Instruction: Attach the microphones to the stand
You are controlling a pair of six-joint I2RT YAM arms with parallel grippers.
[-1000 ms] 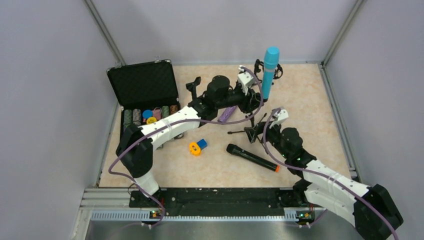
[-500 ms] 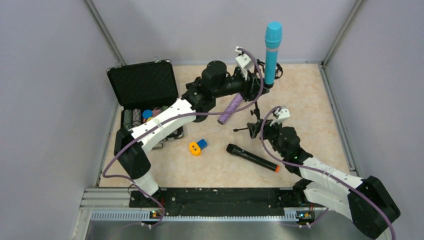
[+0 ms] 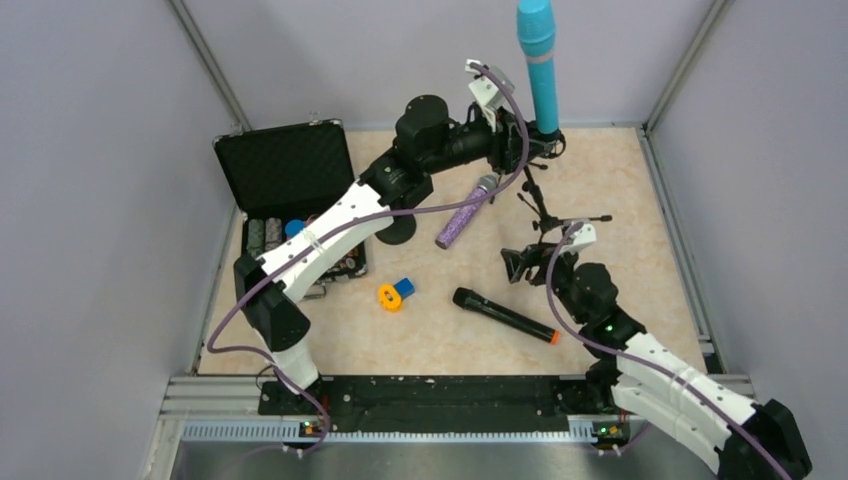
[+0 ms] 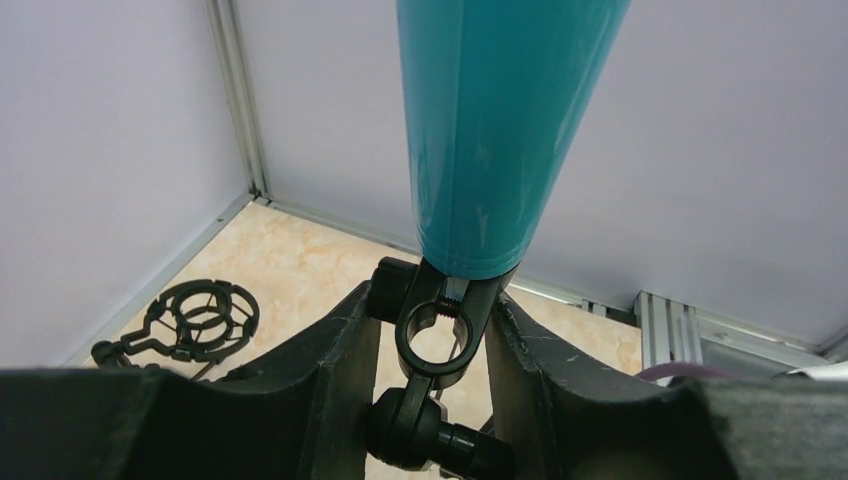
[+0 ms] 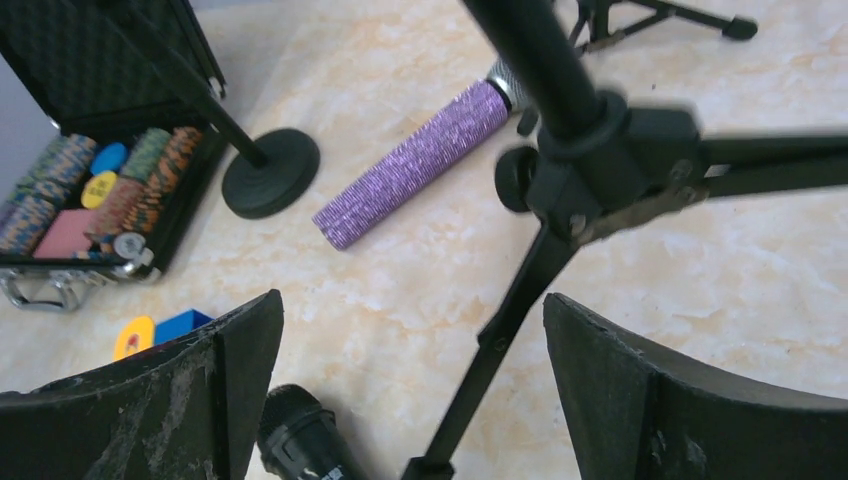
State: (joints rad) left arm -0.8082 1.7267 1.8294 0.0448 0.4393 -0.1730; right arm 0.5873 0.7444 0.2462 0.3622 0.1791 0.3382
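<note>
Clock bearings are read on the top view, with 12 toward the far wall. At 12 of the table (image 3: 620, 180), near its far edge, the left gripper (image 4: 432, 310) has its jaws drawn partway in and pinches the clip (image 4: 440, 305) at the top of the stand (image 5: 600, 150), one finger on each side of the clip's pivot. The blue mic (image 3: 541, 75) is seated in that clip, upright and head up, directly above the gripper. The stand's pole runs down toward 5 to its tripod hub; whether every foot rests on the table I cannot tell. The right gripper (image 5: 412, 305) is at 7 of the hub with its jaws spread wide and nothing in them; the hub and one leg show between the fingers but apart from them. The purple mic (image 5: 420, 160) lies flat at 9 of the hub, grille toward 1. The black mic (image 3: 505, 315) lies flat at 6 of the purple mic, well apart from it, orange end toward 4. An orange-and-blue piece (image 3: 395, 293) lies at 9 of the black mic. An open case (image 3: 285, 170) of chips sits at 9 of the table, a round-base stand (image 5: 270, 170) just beside it. A shock mount (image 4: 200, 315) lies by the far wall.
</note>
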